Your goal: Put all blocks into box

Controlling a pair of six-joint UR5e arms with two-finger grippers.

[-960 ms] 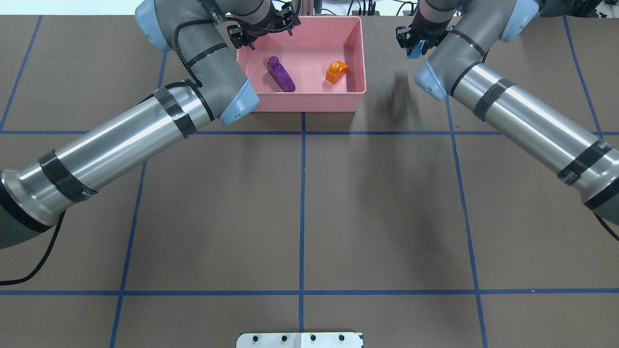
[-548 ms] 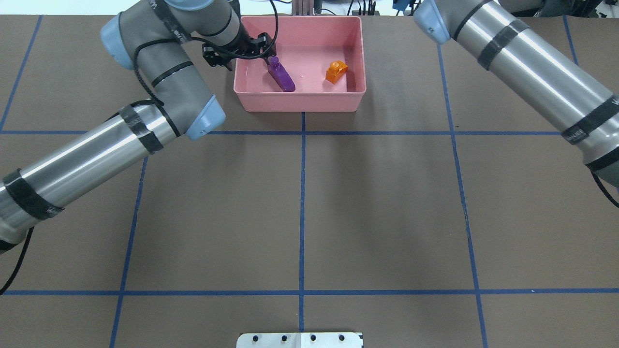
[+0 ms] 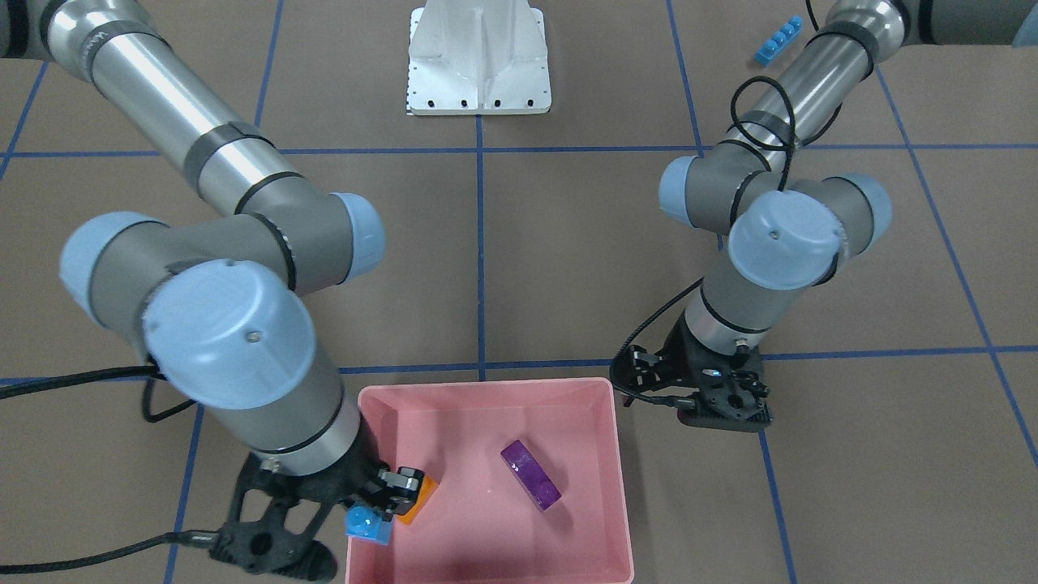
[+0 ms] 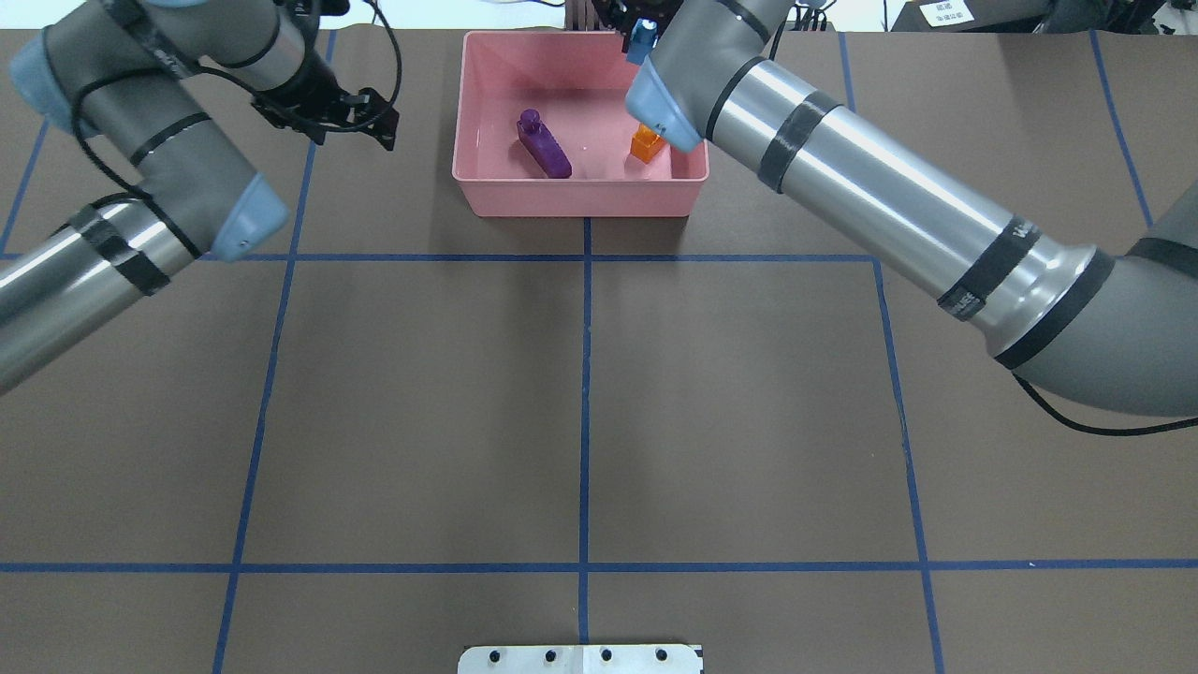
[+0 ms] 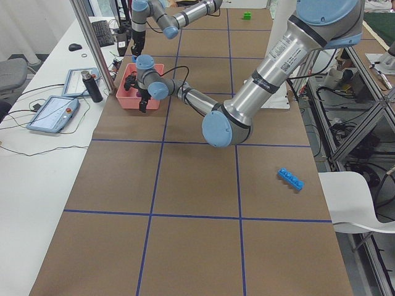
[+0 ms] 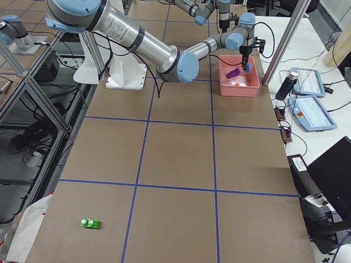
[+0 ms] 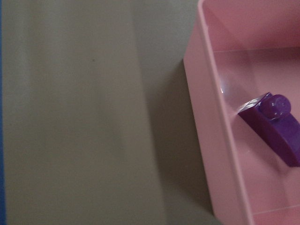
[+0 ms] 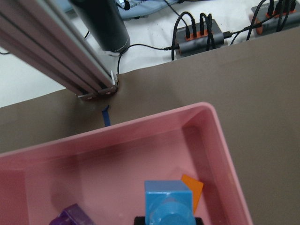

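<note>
The pink box (image 4: 580, 198) (image 3: 486, 391) stands at the table's far edge. Inside lie a purple block (image 4: 544, 145) (image 3: 531, 474) (image 7: 276, 126) and an orange block (image 4: 646, 142) (image 3: 419, 496). My right gripper (image 4: 642, 37) (image 3: 369, 513) hangs over the box's right end, shut on a small light-blue block (image 8: 168, 204) (image 3: 366, 523). My left gripper (image 4: 328, 117) (image 3: 707, 401) is outside the box, to its left, open and holding nothing. A long light-blue block (image 3: 777, 40) (image 5: 290, 179) and a green block (image 6: 90, 223) lie far off on the table.
The white robot base (image 3: 478, 65) (image 4: 580, 658) sits at the near middle edge. Just beyond the box are an aluminium post (image 8: 56, 51), a black cylinder (image 8: 103, 23) and cabled power strips (image 8: 201, 40).
My right arm has swung left from beside the box to over its right end, still carrying the light-blue block. My left gripper has left the box and moved out to its left.
</note>
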